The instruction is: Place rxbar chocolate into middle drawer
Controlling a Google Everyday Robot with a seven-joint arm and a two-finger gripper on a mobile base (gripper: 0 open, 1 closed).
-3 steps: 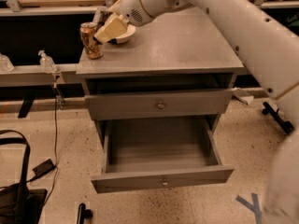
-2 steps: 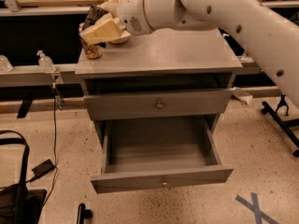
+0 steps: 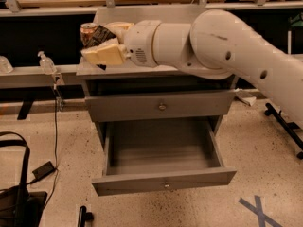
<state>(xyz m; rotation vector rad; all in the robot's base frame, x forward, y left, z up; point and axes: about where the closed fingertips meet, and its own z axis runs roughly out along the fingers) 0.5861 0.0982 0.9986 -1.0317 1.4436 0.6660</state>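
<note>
Hand (image 3: pixel 97 42) upper left of frame, over tabletop (image 3: pixel 90 70) edge, clamps rxbar chocolate (image 3: pixel 101 34); middle drawer (image 3: pixel 163 179) open, lower ctr.

The arm (image 3: pixel 213 46) is a thick, smooth, off-white shell built of rounded tube sections that swell into a bulbous joint. Thin dark seams ring it where 1 section meets the next. At least 3 small dark round holes dot the larger shell, and a faint dark scuff marks the top of the bulge. The wrist section is a shorter white drum with a small patch of fine vent dots on its side. The hand (image 3: pixel 97 40), at the left end of the worktop (image 3: pixel 151 13), has 2 flat, wedge-shaped, cream-yellow fingers (image 3: pixel 105 56), yellower than the arm.
</note>
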